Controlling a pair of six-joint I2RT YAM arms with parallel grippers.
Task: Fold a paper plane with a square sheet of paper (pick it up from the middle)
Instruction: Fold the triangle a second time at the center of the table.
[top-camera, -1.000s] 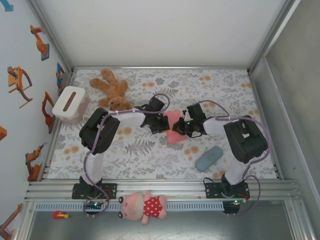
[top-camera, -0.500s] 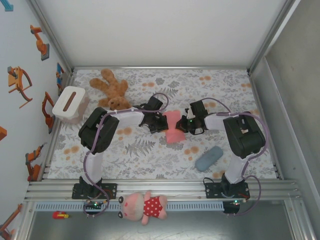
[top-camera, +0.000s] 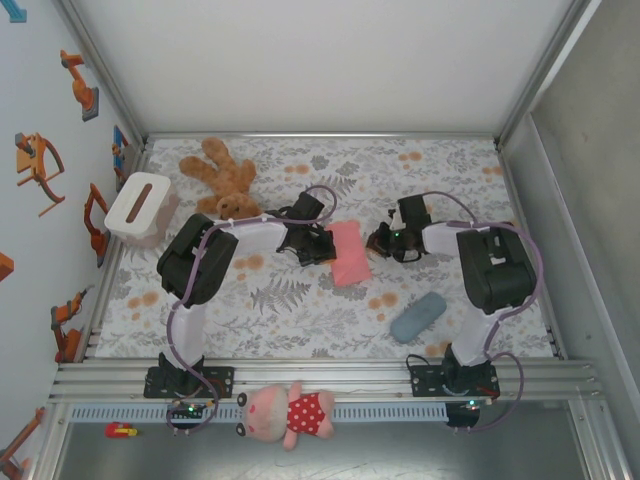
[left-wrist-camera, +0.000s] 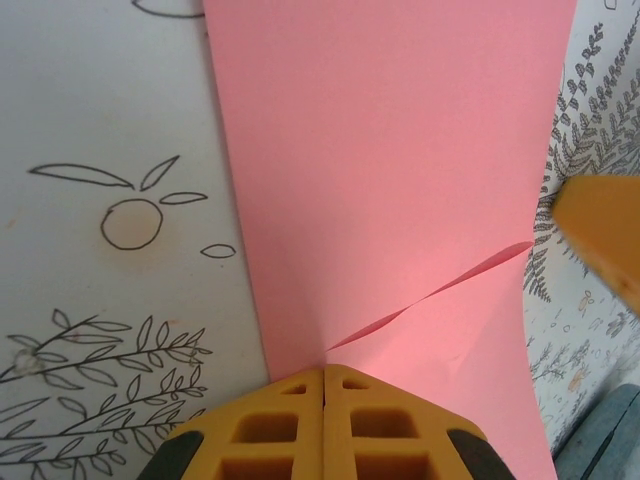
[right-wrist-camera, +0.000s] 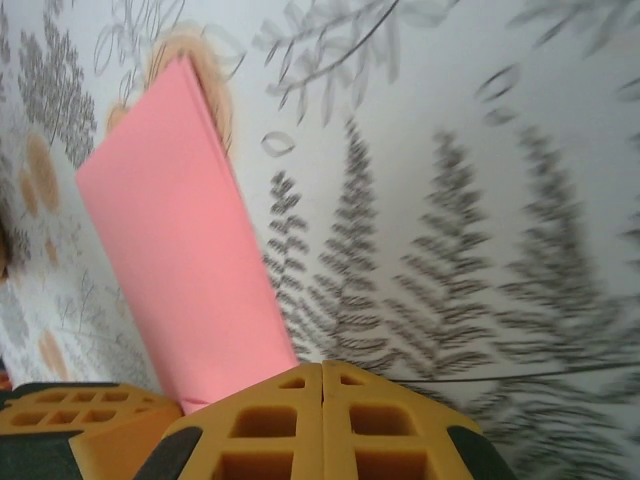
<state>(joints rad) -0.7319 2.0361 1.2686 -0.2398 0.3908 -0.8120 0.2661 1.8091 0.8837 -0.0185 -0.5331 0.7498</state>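
First fold in hand, I judged. My left claw (left-wrist-camera: 322, 375) pinched shut on pink paper (left-wrist-camera: 390, 170), doubled over, middle of table (top-camera: 300, 310). My right claw (right-wrist-camera: 322, 372) shut, empty, just beside paper's edge. Next: press crease flat, keep edges aligned.

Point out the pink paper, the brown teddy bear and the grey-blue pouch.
pink paper (top-camera: 349, 254): top external view, middle of the sheet.
brown teddy bear (top-camera: 224, 177): top external view, on its belly.
grey-blue pouch (top-camera: 418, 317): top external view, on its middle.
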